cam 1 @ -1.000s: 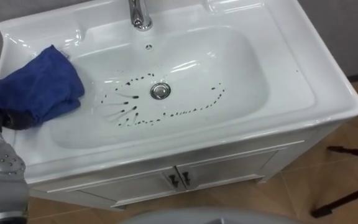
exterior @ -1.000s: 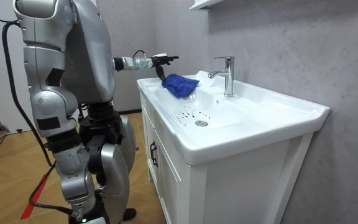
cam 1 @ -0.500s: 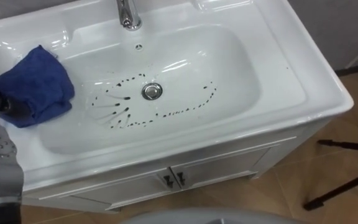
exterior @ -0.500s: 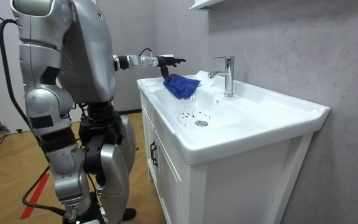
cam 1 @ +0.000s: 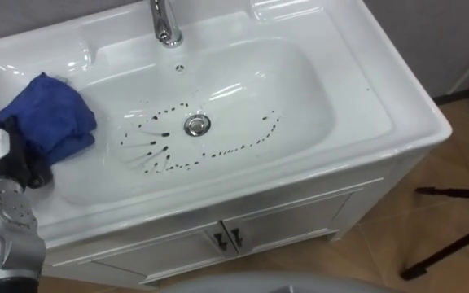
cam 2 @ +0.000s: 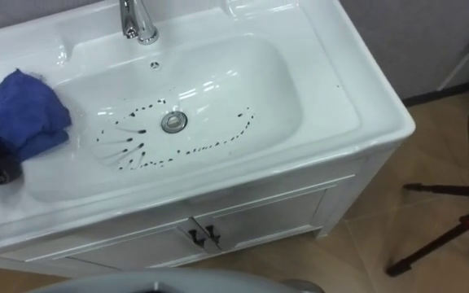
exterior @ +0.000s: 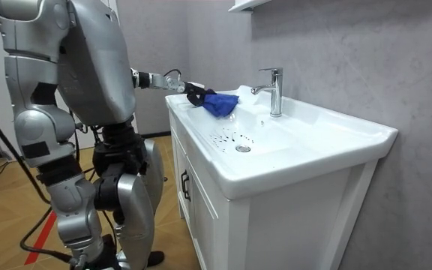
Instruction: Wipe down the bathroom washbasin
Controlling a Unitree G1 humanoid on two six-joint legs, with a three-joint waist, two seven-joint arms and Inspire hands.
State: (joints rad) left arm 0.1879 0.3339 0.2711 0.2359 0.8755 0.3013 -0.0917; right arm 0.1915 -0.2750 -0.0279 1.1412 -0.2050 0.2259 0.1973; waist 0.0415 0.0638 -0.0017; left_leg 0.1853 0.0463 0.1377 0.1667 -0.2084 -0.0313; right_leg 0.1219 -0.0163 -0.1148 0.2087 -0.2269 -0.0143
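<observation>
Cloth: blue cloth [cam 1: 55, 122], bunched on the basin's ledge and sagging over the slope; it touches the hand, just ahead and to its right.
Left hand: the left hand [cam 1: 19, 163] sits at the cloth's near edge, dark fingers open against the fabric, resting on it rather than gripping it.
Basin: white ceramic basin [cam 1: 389, 89]; its long axis runs away from the hand to the right.
Dirt: dark specks [cam 1: 155, 149] ring the drain [cam 1: 197, 124], well right of the hand and lower, down in the bowl.
Coming move: probably a drag of the cloth rightward and downhill along that ring.
Nearer arm: the left, already on the cloth.
Surface: glossy glaze, so the cloth should slide easily.
Tap: chrome tap [cam 1: 165, 24], beyond the bowl, ahead and to the right of the hand.
Room: white cabinet doors [cam 1: 300, 228] below, wooden floor [cam 1: 430, 220], black stand leg [cam 1: 454, 194] far right, grey wall [exterior: 336, 45] behind.
</observation>
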